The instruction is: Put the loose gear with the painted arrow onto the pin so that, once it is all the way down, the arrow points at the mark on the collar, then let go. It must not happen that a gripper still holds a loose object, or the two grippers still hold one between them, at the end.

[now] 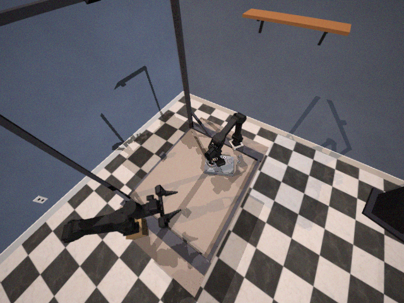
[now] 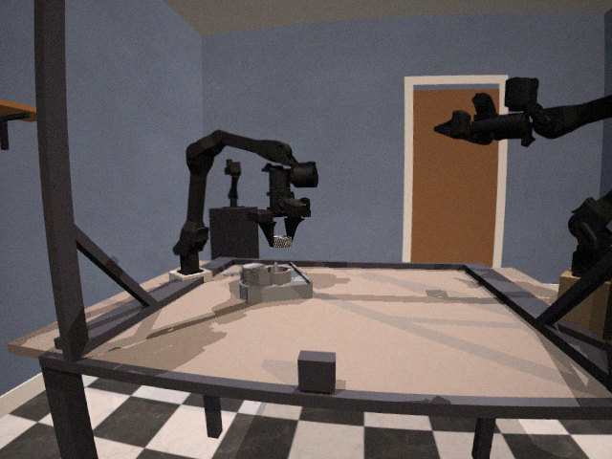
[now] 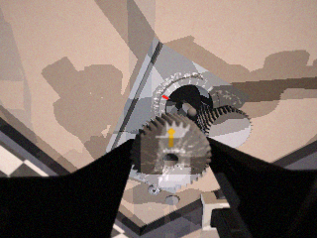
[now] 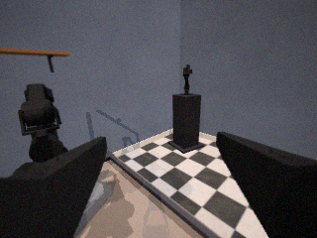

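Left gripper (image 1: 215, 160) (image 2: 282, 242) (image 3: 171, 149) clamped on arrow gear (image 1: 214, 159) (image 2: 282, 241) (image 3: 154, 144). Wrist view: arrow (image 3: 171, 134) twelve o'clock; red mark (image 2: 289, 268) (image 3: 165, 97) perhaps ten from collar centre. Unturned, likely seats misaligned.

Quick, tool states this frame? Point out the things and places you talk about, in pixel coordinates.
Left tool (image 1: 214, 160) (image 2: 282, 242) (image 3: 170, 154): closed on the arrow gear (image 2: 282, 241) (image 3: 190, 149), aloft.
Right tool (image 1: 178, 201) (image 2: 434, 129) (image 4: 161, 141): open, holding nothing.

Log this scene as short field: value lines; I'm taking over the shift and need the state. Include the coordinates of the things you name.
left gripper (image 1: 213, 159) (image 2: 281, 244) (image 3: 170, 154): shut on gear
gear (image 2: 282, 241) (image 3: 170, 166): above the base, off the pin
arrow (image 3: 171, 136): yellow, on gear's face
pin (image 2: 275, 267) (image 3: 189, 109): upright inside collar
mark (image 3: 165, 97): red, on collar (image 2: 285, 274) (image 3: 160, 106)
right gripper (image 1: 178, 201) (image 2: 435, 129) (image 4: 161, 140): open, holding nothing
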`<state>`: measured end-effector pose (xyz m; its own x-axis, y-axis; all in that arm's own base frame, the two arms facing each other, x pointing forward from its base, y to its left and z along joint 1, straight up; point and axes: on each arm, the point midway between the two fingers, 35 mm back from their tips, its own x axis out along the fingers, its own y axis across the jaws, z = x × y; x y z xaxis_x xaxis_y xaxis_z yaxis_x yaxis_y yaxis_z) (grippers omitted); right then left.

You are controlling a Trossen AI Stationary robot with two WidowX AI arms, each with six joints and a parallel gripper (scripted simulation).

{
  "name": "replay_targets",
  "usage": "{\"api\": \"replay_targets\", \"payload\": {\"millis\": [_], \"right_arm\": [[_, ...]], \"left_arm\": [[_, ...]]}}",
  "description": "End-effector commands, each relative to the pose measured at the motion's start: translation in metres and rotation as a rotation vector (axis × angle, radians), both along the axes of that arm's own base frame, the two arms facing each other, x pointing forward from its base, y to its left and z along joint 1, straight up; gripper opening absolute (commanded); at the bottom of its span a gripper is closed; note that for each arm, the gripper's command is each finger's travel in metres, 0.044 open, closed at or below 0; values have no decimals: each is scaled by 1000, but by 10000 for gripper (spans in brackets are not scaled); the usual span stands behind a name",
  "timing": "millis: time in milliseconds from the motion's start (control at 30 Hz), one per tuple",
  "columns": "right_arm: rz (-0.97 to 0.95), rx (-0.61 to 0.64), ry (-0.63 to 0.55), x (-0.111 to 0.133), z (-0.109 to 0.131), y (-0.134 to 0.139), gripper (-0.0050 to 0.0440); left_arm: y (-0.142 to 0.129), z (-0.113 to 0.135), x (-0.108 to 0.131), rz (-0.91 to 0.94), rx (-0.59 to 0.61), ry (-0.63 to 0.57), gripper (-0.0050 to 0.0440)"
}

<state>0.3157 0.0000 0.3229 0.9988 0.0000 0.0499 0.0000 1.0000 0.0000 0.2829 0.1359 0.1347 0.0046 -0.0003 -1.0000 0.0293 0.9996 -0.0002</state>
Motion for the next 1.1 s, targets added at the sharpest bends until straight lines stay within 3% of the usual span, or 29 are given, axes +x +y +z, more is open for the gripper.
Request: {"api": "replay_targets", "payload": {"millis": [0,233,300,367,1067], "right_arm": [[0,0,-20,-2,8,0,400],[0,0,-20,-2,8,0,400],[0,0,-20,-2,8,0,400],[0,0,-20,-2,8,0,400],[0,0,-20,-2,8,0,400]], "left_arm": [[3,16,7,119,18,-50,0],[3,17,10,424,9,-55,0],[-21,-14,9,364,-16,9,0],[-17,-6,21,359,12,-64,0],[-32,-24,19,360,6,-38,0]]}}
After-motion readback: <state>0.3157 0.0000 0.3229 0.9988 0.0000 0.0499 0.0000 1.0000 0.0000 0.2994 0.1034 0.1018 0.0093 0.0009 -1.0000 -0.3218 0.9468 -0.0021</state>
